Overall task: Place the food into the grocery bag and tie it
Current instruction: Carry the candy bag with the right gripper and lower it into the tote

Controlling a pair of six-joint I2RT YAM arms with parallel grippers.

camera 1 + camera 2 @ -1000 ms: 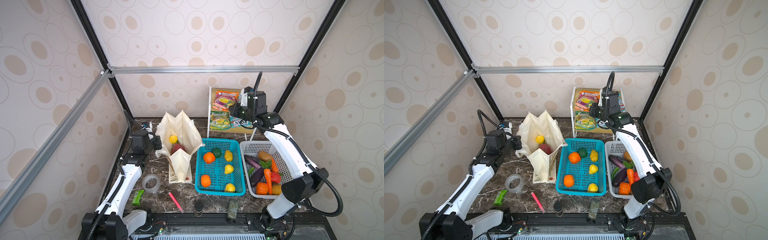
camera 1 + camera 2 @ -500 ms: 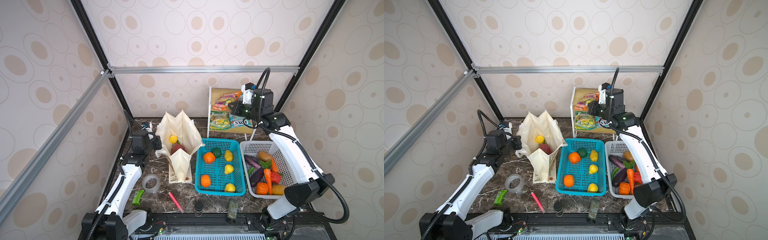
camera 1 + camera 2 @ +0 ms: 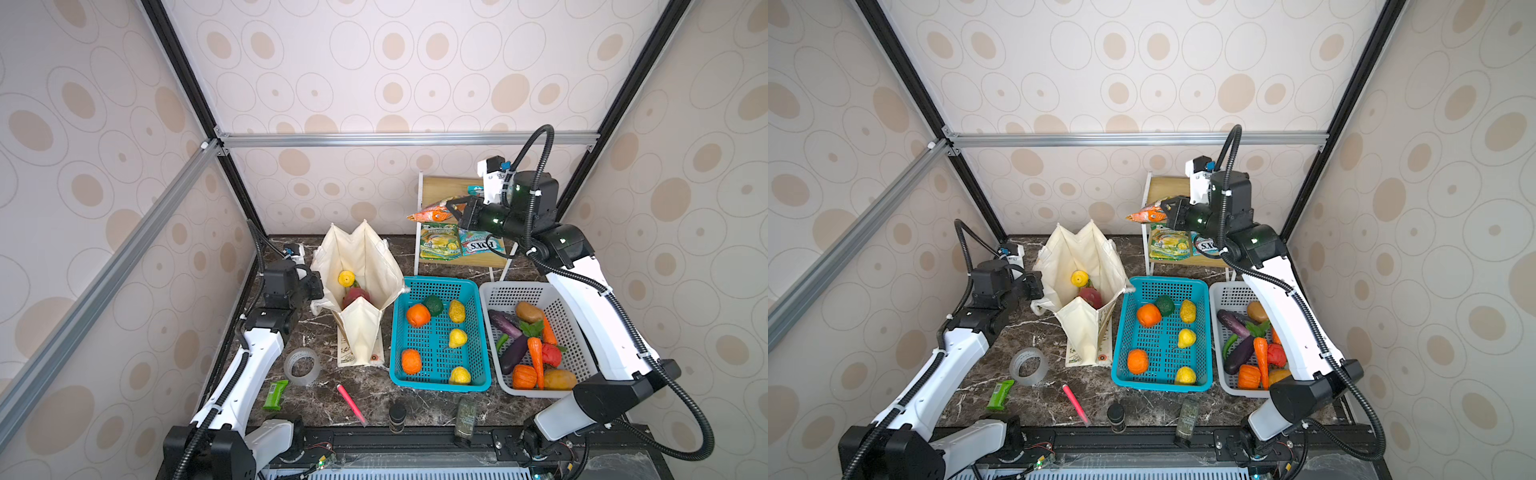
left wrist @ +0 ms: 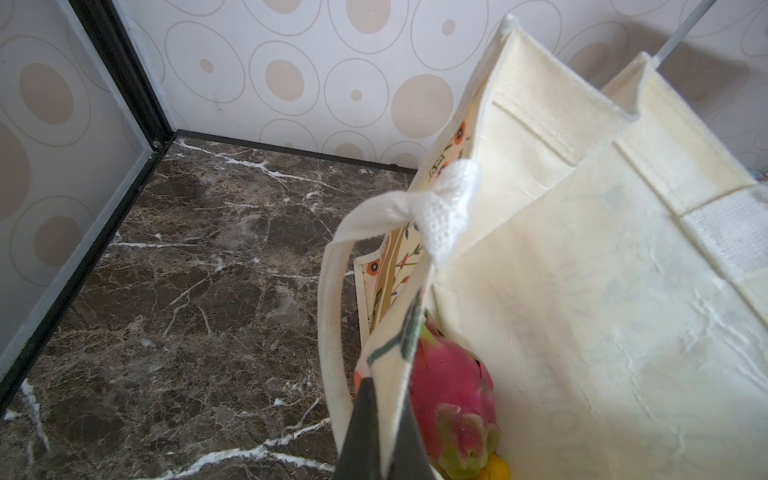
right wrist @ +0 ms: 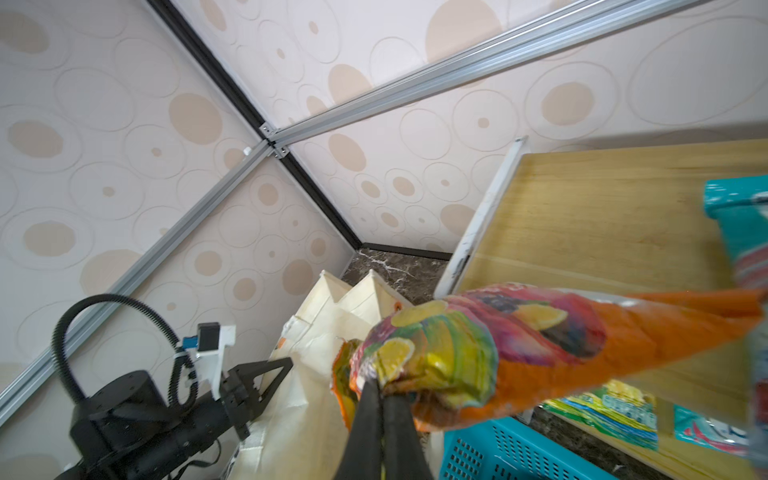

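Grocery bag holds two fruits; left pincer pinches its rim, right pincer clamps one candy packet.

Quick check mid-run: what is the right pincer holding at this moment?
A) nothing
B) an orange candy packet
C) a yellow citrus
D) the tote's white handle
B: in the right wrist view the right pincer is shut on one end of the orange candy packet, which hangs in the air.
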